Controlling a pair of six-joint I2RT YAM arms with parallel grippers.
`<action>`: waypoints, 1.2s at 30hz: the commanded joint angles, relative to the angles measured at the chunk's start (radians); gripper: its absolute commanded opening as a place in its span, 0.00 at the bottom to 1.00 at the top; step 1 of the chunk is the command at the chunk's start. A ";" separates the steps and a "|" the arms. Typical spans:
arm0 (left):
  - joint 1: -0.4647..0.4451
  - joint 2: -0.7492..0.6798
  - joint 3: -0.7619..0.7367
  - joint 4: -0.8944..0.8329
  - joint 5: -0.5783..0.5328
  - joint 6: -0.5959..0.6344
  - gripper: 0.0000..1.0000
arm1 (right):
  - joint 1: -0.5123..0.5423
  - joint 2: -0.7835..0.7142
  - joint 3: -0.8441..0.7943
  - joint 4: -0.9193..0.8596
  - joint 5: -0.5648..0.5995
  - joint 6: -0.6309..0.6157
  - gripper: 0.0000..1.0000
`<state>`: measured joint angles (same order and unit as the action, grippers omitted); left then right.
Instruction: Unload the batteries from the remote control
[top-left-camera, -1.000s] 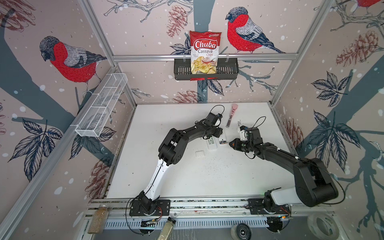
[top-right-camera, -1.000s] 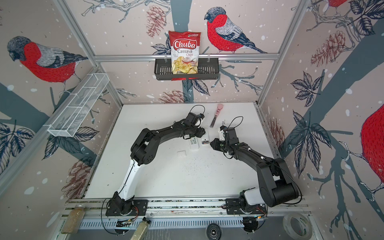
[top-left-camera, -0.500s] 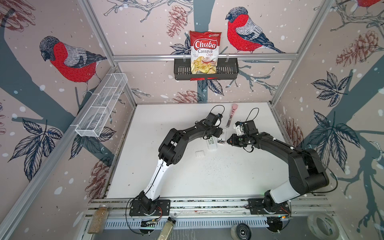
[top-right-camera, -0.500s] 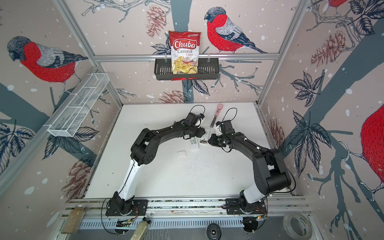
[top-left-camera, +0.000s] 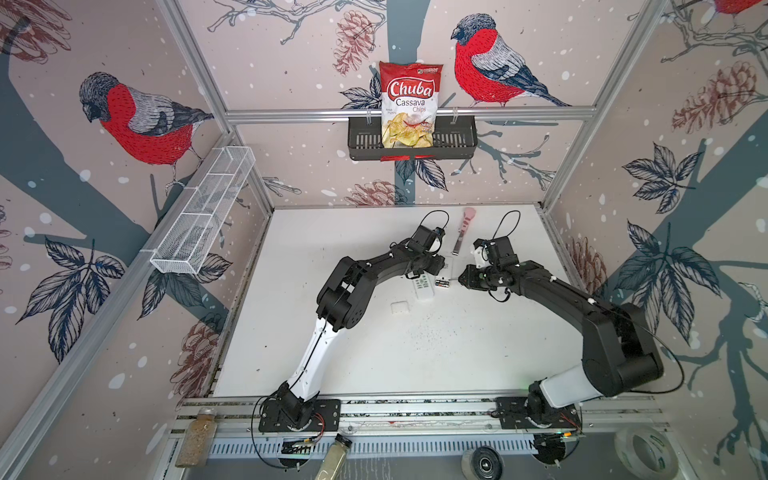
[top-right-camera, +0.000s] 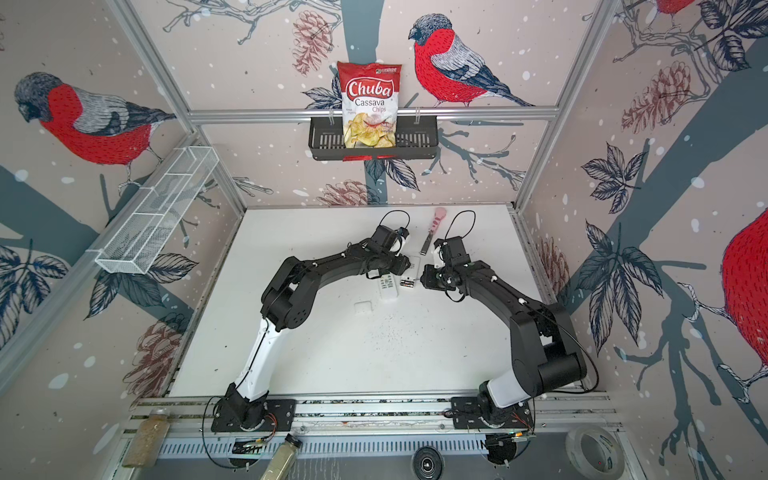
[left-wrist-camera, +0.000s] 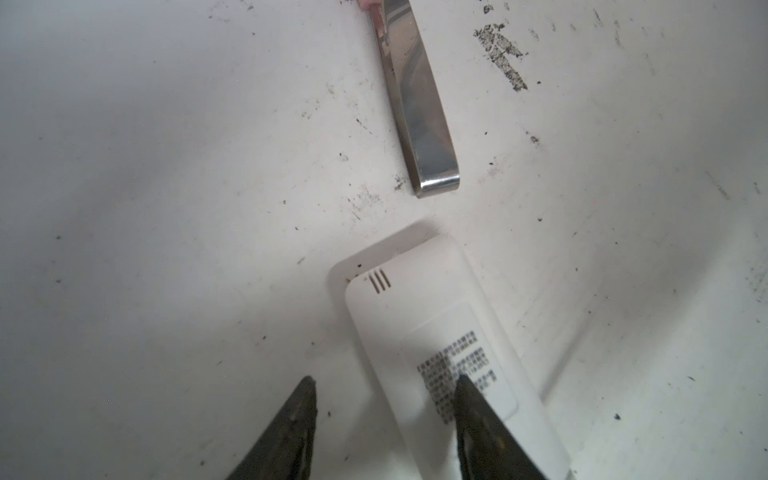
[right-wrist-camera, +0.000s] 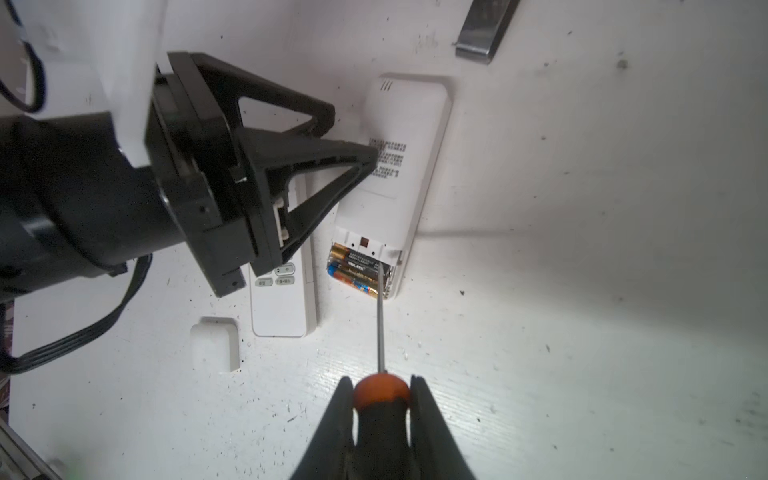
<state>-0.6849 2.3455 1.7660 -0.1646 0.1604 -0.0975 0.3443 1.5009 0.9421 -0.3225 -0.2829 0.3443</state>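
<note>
right end effector (right-wrist-camera: 380, 380), clamping orange screwdriver (right-wrist-camera: 380, 328), reached cylindrical batteries (right-wrist-camera: 357, 270); left end effector (left-wrist-camera: 383, 380) spread.

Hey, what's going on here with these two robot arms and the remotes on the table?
The right end effector is shut on an orange-handled screwdriver, whose tip pokes at the batteries in the open compartment of a face-down remote. The left end effector is open, with one finger over that remote's back, apparently steadying it. No battery is out yet. A second remote lies face-up beside it, and a small white cover lies on the table nearby.
</note>
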 joint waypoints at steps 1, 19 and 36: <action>-0.002 -0.003 -0.005 -0.044 0.005 0.018 0.52 | -0.010 -0.009 0.012 -0.017 0.023 0.003 0.10; -0.002 0.008 -0.001 -0.049 0.005 0.019 0.49 | -0.014 0.001 -0.055 0.069 -0.082 0.006 0.10; -0.004 0.019 -0.007 -0.045 0.011 0.012 0.45 | -0.008 0.004 -0.044 0.077 -0.096 0.007 0.10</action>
<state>-0.6857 2.3539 1.7664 -0.1436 0.1848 -0.0978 0.3332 1.5124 0.8906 -0.2806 -0.3454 0.3443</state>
